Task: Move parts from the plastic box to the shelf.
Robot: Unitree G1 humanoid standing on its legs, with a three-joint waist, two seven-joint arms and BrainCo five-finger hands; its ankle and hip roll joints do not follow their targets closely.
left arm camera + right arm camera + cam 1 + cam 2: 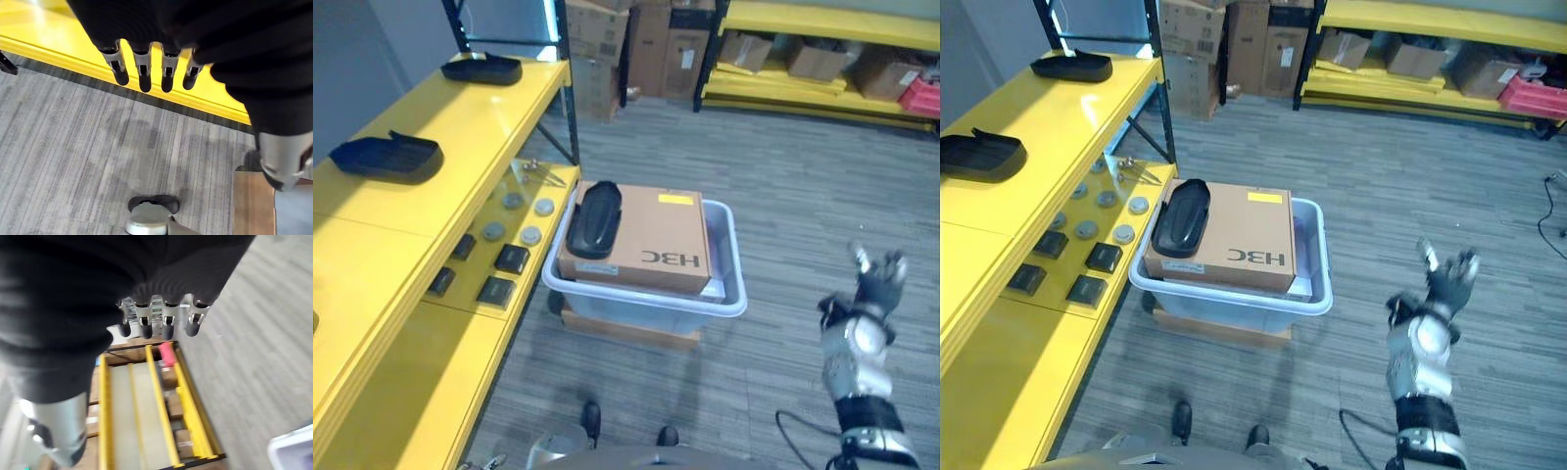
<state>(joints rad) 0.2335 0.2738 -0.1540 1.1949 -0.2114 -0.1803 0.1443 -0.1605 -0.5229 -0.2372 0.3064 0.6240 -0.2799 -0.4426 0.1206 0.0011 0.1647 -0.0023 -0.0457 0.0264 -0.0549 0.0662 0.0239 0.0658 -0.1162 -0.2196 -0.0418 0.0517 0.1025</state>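
Black, long part [594, 219] lies on the cardboard box [641, 241] in the plastic box [724, 294], centre frame, pointing up-frame; right robot hand [879, 278], fingers apart and empty, is at lower right.

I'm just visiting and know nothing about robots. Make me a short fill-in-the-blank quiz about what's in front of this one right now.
1. The long black plastic part lies on top of a brown ____ box, which sits in the pale blue plastic box.
2. The shelf beside the plastic box is painted ____.
3. The right robot hand is raised over the grey floor and holds ____.
4. On the shelf's top level lie ____ black trays.

Missing words: cardboard; yellow; nothing; three
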